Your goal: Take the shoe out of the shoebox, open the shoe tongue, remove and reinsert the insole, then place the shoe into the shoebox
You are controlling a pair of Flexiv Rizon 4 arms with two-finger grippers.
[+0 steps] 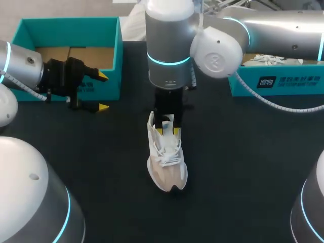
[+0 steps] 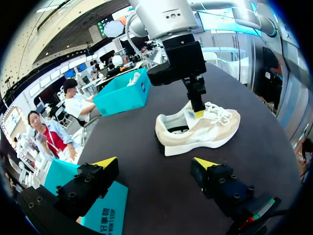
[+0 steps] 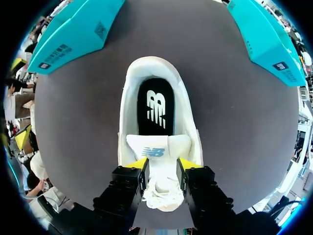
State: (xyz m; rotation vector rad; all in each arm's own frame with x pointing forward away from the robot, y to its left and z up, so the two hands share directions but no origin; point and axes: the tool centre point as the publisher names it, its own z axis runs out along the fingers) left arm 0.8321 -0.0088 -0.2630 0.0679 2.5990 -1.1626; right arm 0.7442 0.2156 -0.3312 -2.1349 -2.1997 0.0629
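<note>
Right wrist view: your right gripper [image 3: 163, 164] is pinching, fingers partly closed, the tongue [image 3: 157, 149] of the shoe [image 3: 128, 122] standing on the table [image 3: 73, 122], and with your left gripper [image 2: 155, 162] hanging wide open and empty, any pull is risking dragging the unbraced shoe rather than opening it.

Shoe [image 1: 167, 162] heel: covered by the right arm [image 1: 169, 45] (at 12 o'clock of the shoe).
Insole [image 3: 155, 107] front: concealed under the tongue [image 3: 156, 147].
Right shoebox [image 1: 283, 83]: cut off at 3 o'clock.
</note>
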